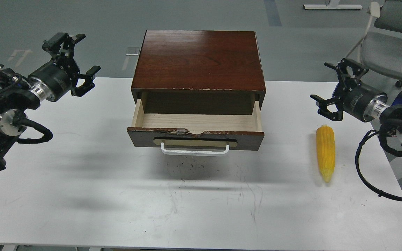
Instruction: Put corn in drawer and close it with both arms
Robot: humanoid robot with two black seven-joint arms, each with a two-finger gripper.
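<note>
The corn [325, 152] lies on the white table at the right, its pointed end toward me. The drawer [195, 138] of the dark wooden cabinet is pulled open; its pale wood interior holds nothing, and its white bar handle [194, 150] faces me. My right gripper [330, 91] hovers open high above and behind the corn's blunt end, apart from it. My left gripper [82, 57] is raised at the far left, open with nothing between its fingers, well away from the drawer.
The cabinet's top [198, 59] stands at the table's back middle. The white table [117, 195] ends close to the right of the corn. A grey chair [393, 42] stands behind at the right. Black cables [365, 170] loop beside my right arm.
</note>
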